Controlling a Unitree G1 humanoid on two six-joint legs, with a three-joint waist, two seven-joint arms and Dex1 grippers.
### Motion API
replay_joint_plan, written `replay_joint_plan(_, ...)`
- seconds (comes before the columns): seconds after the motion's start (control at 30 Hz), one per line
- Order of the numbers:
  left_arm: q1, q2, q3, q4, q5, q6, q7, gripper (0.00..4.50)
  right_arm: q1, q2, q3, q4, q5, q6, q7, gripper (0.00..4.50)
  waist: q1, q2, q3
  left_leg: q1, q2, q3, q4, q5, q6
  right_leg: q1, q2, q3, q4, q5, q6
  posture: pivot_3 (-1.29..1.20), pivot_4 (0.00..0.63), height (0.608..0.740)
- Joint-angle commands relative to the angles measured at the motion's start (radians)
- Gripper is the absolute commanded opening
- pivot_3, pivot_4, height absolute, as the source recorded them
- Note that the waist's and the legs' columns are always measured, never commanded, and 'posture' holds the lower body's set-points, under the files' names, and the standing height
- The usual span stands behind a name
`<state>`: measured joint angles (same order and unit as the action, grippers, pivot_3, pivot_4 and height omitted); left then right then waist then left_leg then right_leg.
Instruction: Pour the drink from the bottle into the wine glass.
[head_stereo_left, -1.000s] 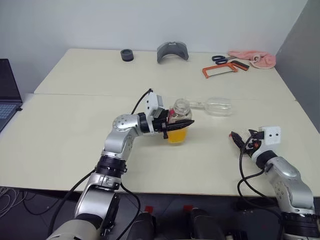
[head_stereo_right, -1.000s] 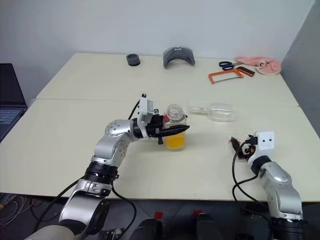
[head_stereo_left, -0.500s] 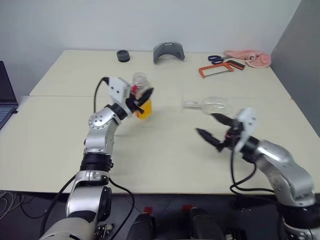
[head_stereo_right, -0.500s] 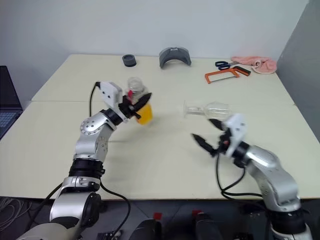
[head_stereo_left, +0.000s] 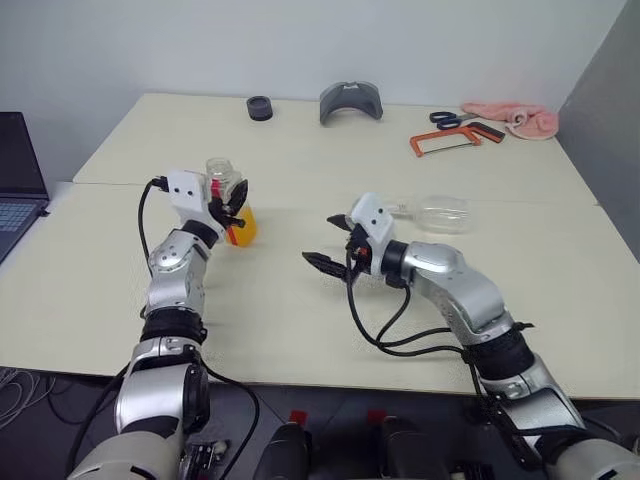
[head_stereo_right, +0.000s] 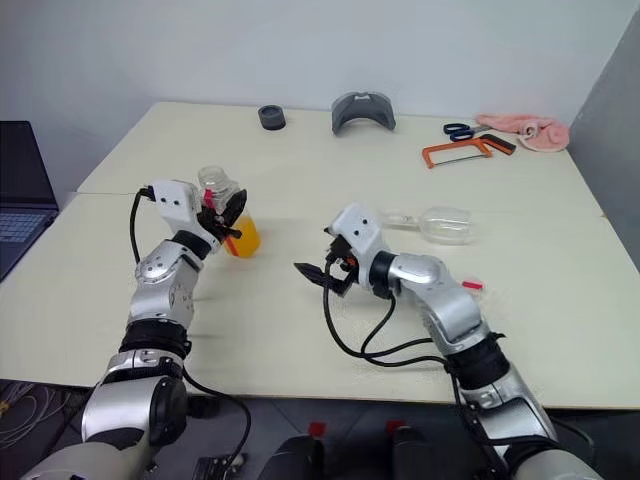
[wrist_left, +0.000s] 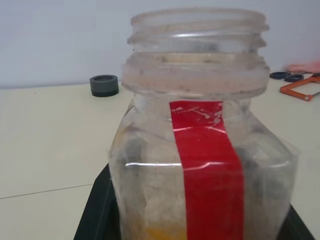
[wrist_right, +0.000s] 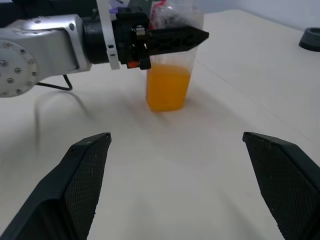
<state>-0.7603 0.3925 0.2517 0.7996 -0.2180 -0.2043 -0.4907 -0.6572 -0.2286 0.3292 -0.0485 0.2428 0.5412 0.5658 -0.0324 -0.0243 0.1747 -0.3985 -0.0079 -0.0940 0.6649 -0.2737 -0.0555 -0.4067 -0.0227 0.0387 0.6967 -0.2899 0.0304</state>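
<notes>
My left gripper (head_stereo_left: 232, 203) is shut on the bottle (head_stereo_left: 226, 196), a clear square-sided one with a red label strip (wrist_left: 209, 170) and an open threaded mouth with no cap on it. The bottle stands upright at the table's left. Orange drink (wrist_right: 167, 91) fills its lower part. At the table's middle my right gripper (head_stereo_left: 320, 240) stands open and holds nothing; it points toward the bottle, well apart from it, with its fingers (wrist_right: 75, 192) wide. Behind the right gripper the wine glass (head_stereo_left: 438, 212) lies on its side.
A laptop (head_stereo_left: 15, 185) sits at the far left. Along the back edge are a black ring (head_stereo_left: 259, 107), a grey curved piece (head_stereo_left: 350, 100), scissors (head_stereo_left: 448, 118), an orange hacksaw (head_stereo_left: 445, 143) and a pink cloth (head_stereo_left: 510, 116). A small reddish item (head_stereo_right: 472, 286) lies by my right forearm.
My left gripper has carried the bottle from the table's middle out to the left. My right gripper has swung from the right edge to the middle, staying open.
</notes>
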Motion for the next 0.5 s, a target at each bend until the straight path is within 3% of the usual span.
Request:
replay_joint_plan(0.03,-0.036,0.012,0.0,0.037,0.026,-0.077,0.035,1.58,-0.043,0.029,-0.018,0.021,-0.038,-0.034,-0.025,4.5,-0.001,0.0,0.0,0.0,0.0,0.0,0.0,0.0,0.0,0.0,0.0,0.0,0.0,0.0,0.0,0.0,0.15,0.74)
replay_joint_plan(0.17,-0.038,-0.002,-0.009,0.07,0.048,-0.139,0.073,1.58,-0.048,0.055,-0.031,0.019,-0.047,-0.034,-0.031,4.5,-0.002,0.0,0.0,0.0,0.0,0.0,0.0,0.0,0.0,-0.001,0.0,0.0,0.001,0.0,0.0,0.0,0.15,0.74)
replay_joint_plan(0.47,-0.019,-0.029,-0.01,0.076,0.043,-0.171,0.092,4.47,-0.02,0.06,-0.044,-0.028,-0.051,-0.003,-0.031,4.5,-0.004,0.0,0.0,0.0,0.0,0.0,0.0,0.0,0.001,-0.001,0.0,0.0,0.001,0.0,0.0,0.0,0.15,0.74)
replay_joint_plan(0.5,-0.015,-0.031,-0.011,0.072,0.043,-0.17,0.091,4.49,-0.017,0.06,-0.045,-0.033,-0.05,0.001,-0.031,4.5,-0.004,0.0,0.0,0.0,0.0,0.0,0.0,0.0,0.001,-0.001,0.0,0.0,0.001,0.0,0.0,0.0,0.15,0.74)
